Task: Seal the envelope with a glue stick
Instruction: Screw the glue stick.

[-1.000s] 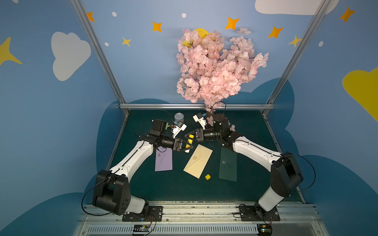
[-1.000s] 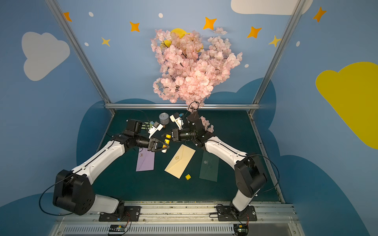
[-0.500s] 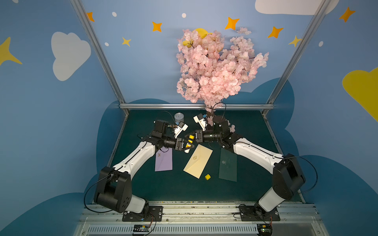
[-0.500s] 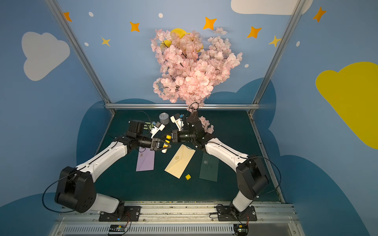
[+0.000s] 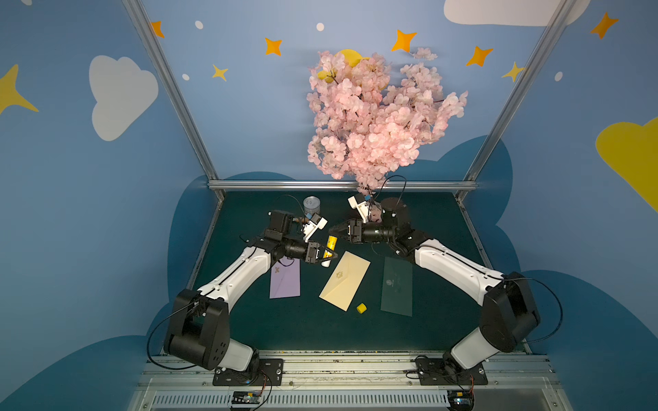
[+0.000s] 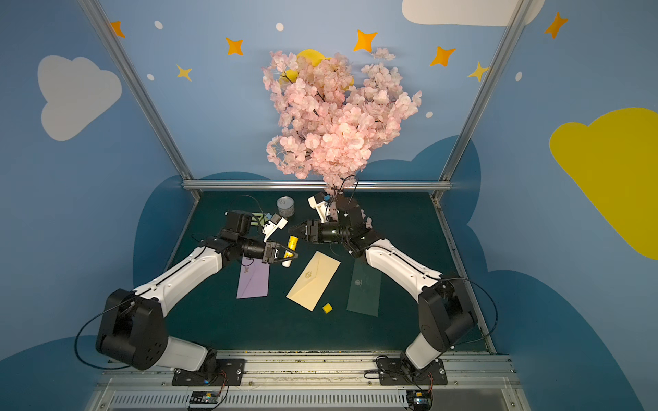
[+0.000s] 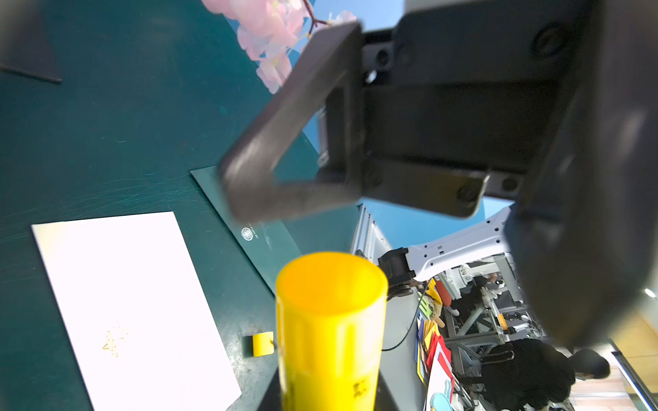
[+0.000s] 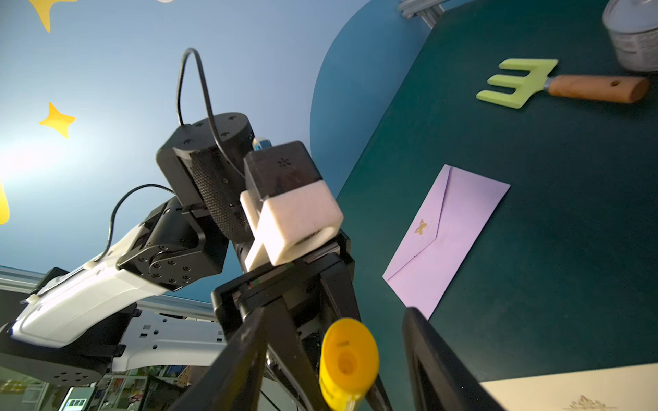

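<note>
The yellow glue stick hangs tilted above the table, left of the envelope's far corner. My left gripper is shut on its lower part. A white end points down below the fingers. My right gripper is open, its two fingers standing apart on either side of the stick's upper yellow end without touching it. The cream envelope lies flat, flap side up, with a gold emblem. In both top views a small yellow cap lies by its near corner.
A lilac envelope lies under my left forearm and a dark green envelope to the right of the cream one. A tin can and a green hand fork sit at the back. The pink blossom tree overhangs the rear.
My left gripper has come in and shut on the glue stick. My right gripper, shut on the stick before, has opened off it.
</note>
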`<action>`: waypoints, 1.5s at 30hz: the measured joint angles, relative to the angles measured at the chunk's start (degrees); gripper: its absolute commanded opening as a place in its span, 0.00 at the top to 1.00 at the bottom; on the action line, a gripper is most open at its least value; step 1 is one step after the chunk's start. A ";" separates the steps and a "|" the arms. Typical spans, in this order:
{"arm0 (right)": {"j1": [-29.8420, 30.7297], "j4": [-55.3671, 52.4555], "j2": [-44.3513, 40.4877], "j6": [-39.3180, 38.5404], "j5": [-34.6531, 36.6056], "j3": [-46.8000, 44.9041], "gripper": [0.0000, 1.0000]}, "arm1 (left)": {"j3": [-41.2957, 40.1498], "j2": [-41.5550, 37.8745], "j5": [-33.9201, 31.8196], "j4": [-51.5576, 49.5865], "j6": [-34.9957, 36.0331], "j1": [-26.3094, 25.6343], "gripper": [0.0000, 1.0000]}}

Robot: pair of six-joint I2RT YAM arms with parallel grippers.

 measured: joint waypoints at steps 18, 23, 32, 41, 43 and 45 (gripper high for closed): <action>2.21 -6.34 3.61 1.20 2.49 2.01 0.77 | 0.15 0.02 -5.29 -2.08 1.33 -1.29 0.98; 2.16 -5.92 3.74 1.99 2.49 2.01 0.70 | 0.15 0.04 -5.29 -2.27 1.46 -1.29 0.98; 2.03 -4.94 3.78 3.08 2.32 2.01 0.79 | 0.28 0.04 -4.98 -2.51 1.51 -1.57 0.98; 1.66 -4.24 3.85 3.58 1.60 1.99 0.96 | 0.37 0.09 -4.55 -2.49 1.46 -1.60 0.98; 1.64 -3.02 3.85 3.58 0.46 1.53 0.96 | 0.48 0.09 -3.98 -2.49 1.42 -1.57 0.98; 1.31 -0.81 3.85 3.50 -1.36 0.74 0.98 | 0.63 0.09 -2.86 -2.56 1.36 -1.46 0.98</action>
